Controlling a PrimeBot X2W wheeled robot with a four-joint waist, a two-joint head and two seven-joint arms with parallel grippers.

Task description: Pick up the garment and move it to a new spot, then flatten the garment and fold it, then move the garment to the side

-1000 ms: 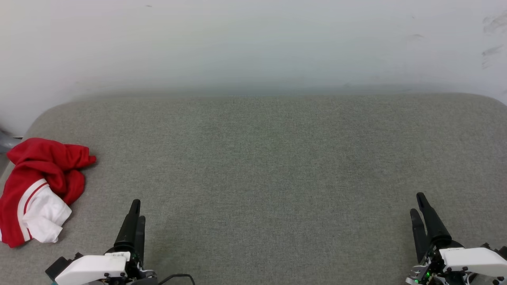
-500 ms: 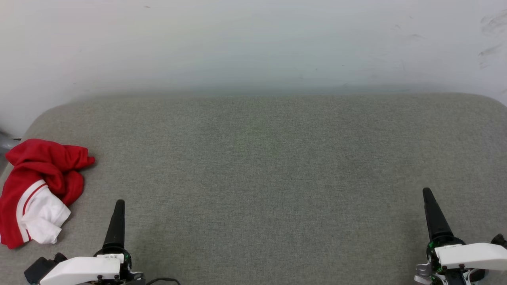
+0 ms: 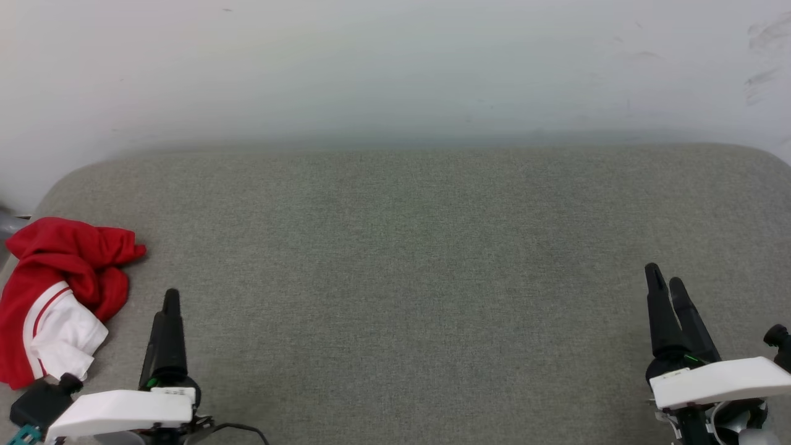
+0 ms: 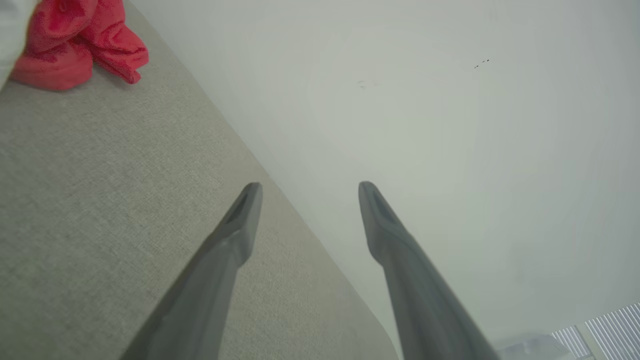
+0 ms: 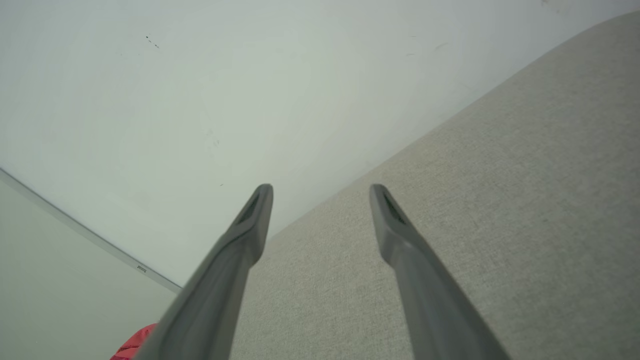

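Note:
The garment lies crumpled at the far left edge of the grey padded surface, red with a white sleeve and striped trim showing. It also appears at the top left of the left wrist view, garment, and as a red sliver, garment, at the bottom of the right wrist view. My left gripper hovers just right of the garment, apart from it; its wrist view shows the left gripper open and empty. My right gripper stands at the lower right, and the right gripper is open with nothing between its fingers.
A pale wall rises behind the surface's far edge. The surface has rounded corners at back left and back right. A grey object pokes out past the left edge above the garment.
Both grippers have turned at the wrist and risen up the head view. The left gripper has shifted left toward the garment. The garment has not moved.

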